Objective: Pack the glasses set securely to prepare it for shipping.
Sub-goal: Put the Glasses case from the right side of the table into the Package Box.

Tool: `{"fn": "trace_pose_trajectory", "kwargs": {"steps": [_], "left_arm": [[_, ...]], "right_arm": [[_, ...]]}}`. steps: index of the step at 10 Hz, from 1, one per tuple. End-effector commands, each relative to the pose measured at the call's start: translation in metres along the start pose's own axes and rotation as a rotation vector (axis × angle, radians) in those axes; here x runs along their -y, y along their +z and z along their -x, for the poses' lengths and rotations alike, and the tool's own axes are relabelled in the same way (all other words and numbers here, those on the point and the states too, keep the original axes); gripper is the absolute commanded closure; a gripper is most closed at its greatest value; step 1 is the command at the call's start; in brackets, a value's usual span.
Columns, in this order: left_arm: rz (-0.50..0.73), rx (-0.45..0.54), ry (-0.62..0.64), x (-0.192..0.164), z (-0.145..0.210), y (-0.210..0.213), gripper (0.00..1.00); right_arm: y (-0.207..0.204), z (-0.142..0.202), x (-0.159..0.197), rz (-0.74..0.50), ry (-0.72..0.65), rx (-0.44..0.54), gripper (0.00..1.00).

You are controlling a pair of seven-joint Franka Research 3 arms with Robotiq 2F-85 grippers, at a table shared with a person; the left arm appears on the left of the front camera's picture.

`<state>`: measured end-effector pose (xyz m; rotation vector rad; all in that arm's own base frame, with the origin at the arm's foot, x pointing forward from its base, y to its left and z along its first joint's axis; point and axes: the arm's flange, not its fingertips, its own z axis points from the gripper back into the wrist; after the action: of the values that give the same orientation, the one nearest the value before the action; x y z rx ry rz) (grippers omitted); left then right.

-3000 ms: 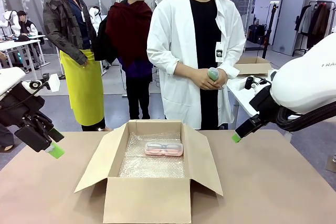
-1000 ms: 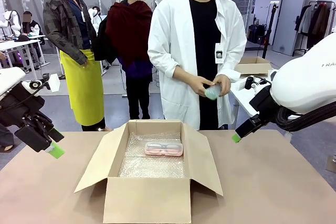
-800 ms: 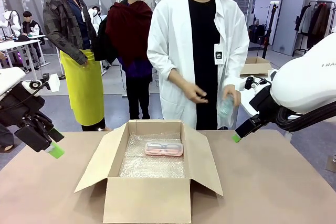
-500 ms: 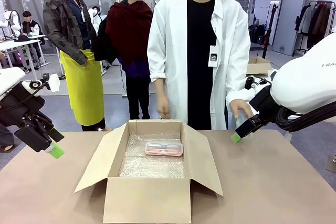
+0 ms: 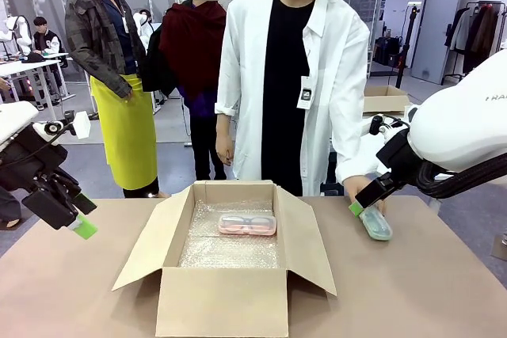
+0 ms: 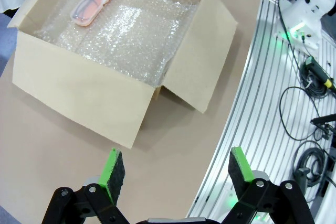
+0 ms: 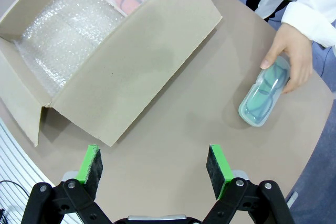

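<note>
Both wide apart, left gripper (image 6: 176, 169) and right gripper (image 7: 152, 163) flank the cardboard box (image 5: 222, 302); pink case (image 5: 247, 225) inside it, mint case (image 7: 257, 106) right of it under a person's hand (image 7: 291, 51).

A bright hall with a grey floor (image 5: 91, 160), white tables (image 5: 24, 69) at left and a clothes rack (image 5: 478, 33) far right.
</note>
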<state>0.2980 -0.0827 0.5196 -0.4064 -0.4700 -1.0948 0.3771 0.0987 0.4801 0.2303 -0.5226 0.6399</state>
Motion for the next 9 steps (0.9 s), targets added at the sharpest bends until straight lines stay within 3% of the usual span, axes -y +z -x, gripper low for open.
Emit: {"fn": "trace_pose_trajectory", "kwargs": {"steps": [1, 4, 6, 9], "left_arm": [[0.012, 0.021, -0.017, -0.002, 0.001, 0.001, 0.00], [0.012, 0.021, -0.017, -0.002, 0.001, 0.001, 0.00], [0.012, 0.021, -0.017, -0.002, 0.001, 0.001, 0.00], [0.012, 0.021, -0.017, -0.002, 0.001, 0.001, 0.00]], "right_arm": [[-0.001, 0.002, -0.001, 0.004, -0.002, -0.004, 0.00], [0.000, 0.000, 0.000, 0.000, 0.000, 0.000, 0.00], [0.009, -0.031, 0.030, 0.073, -0.178, -0.033, 0.00], [-0.004, -0.071, 0.075, 0.164, -0.306, -0.147, 0.00]]}}
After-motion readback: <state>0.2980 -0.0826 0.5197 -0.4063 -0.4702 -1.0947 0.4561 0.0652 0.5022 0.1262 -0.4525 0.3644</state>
